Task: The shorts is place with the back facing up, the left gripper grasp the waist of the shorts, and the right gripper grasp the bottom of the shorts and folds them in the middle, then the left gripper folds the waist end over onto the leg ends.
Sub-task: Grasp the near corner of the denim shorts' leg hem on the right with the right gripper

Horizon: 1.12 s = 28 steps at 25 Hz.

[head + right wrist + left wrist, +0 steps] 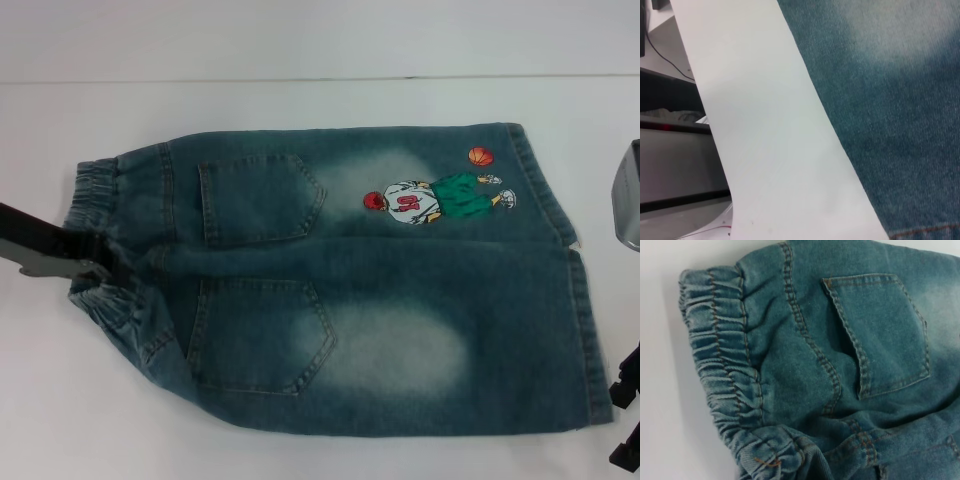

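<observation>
Both tools (85, 268) (625, 420) at shorts' (400, 340) ends

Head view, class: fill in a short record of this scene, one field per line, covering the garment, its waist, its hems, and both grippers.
Garment: blue-green washed denim shorts lying flat on the white table, back pockets up
Waist: gathered elastic band, towards the robot's left
Hems: straight leg ends, towards the robot's right
Embroidery: basketball-player cartoon with an orange ball
Left gripper: black claw at the waist's middle
Right gripper: black claw beside the hems
</observation>
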Tool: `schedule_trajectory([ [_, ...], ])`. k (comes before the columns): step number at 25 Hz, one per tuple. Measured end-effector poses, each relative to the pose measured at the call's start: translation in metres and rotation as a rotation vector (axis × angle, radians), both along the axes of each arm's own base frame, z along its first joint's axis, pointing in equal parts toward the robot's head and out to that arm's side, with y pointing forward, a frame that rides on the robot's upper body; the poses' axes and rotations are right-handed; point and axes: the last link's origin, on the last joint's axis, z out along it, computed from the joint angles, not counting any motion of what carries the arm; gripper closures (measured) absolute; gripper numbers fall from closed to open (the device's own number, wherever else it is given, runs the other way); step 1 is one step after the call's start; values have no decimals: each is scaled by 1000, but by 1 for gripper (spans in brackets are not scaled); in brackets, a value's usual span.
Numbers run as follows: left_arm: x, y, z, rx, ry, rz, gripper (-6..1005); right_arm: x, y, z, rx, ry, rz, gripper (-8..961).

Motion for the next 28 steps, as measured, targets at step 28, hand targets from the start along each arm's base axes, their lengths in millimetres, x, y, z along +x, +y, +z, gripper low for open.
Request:
schedule_trajectory([
  [28,-2,1,-2,3,2,-1,933,-7,3,-13,4,18,30,30],
])
